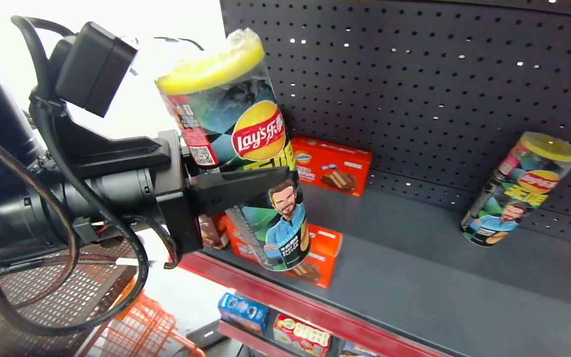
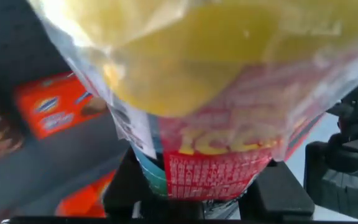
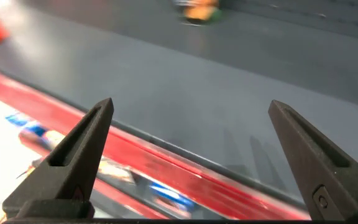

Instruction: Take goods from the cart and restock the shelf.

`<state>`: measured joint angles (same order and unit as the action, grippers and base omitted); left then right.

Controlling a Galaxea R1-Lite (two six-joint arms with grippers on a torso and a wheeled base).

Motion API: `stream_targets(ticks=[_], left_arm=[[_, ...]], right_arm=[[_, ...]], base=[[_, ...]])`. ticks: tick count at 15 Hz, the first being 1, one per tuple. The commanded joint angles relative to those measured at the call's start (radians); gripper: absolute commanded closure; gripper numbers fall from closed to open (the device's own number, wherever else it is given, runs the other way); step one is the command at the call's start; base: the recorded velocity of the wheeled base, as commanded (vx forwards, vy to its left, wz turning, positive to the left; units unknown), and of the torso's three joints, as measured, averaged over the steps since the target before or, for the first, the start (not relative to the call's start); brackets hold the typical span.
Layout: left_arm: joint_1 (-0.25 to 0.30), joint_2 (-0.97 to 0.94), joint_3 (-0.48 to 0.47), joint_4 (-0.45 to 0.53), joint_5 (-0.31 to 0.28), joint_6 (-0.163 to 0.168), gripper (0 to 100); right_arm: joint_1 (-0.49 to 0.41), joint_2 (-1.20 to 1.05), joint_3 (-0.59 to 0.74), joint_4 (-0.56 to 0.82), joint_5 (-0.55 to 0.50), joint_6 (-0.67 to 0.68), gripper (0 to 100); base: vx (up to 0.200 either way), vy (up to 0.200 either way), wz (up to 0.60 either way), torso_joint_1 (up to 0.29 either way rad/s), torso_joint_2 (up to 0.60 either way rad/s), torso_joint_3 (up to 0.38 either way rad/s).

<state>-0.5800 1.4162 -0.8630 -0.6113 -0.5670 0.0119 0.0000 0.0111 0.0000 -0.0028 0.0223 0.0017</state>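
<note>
The placing step is judged to be in hand. The left gripper (image 1: 258,196) would best be levelled so that its load is brought upright. The load would then be carried past the boxes, set flat on bare board and released only once its base is seated, since so tall and narrow a thing is thought likely to topple.

The black fingers are closed against the sides of a tall cylindrical crisp can with a yellow plastic lid (image 1: 236,114), gripped about its middle and held tilted in the air. Just behind and below it lie two orange-red cardboard biscuit boxes (image 1: 332,166) on the dark grey metal shelf (image 1: 414,277). A second, matching crisp can (image 1: 518,191) stands farther along, near the perforated back panel (image 1: 439,74).

The right gripper (image 3: 191,134) is spread wide and holds nothing, near the shelf's red front edge (image 3: 166,162).
</note>
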Motion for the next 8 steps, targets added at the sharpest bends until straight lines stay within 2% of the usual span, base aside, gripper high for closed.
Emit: stream_targets(ticks=[1,6,8], left_arm=[[0.000,0.033,-0.030,-0.001,-0.001,0.000,100],[0.002,0.049,-0.042,-0.005,-0.001,0.000,100],[0.003,0.049,-0.034,-0.005,-0.001,0.000,100]], right_arm=[[0.000,0.001,0.000,0.000,-0.001,0.000,0],[0.000,0.001,0.000,0.000,-0.001,0.000,0],[0.000,0.001,0.000,0.000,-0.001,0.000,0]], base=[[0.000,0.000,-0.60,0.002,0.01,0.007],[0.000,0.000,-0.60,0.003,0.00,0.003],[0.000,0.000,0.00,0.000,0.00,0.000]])
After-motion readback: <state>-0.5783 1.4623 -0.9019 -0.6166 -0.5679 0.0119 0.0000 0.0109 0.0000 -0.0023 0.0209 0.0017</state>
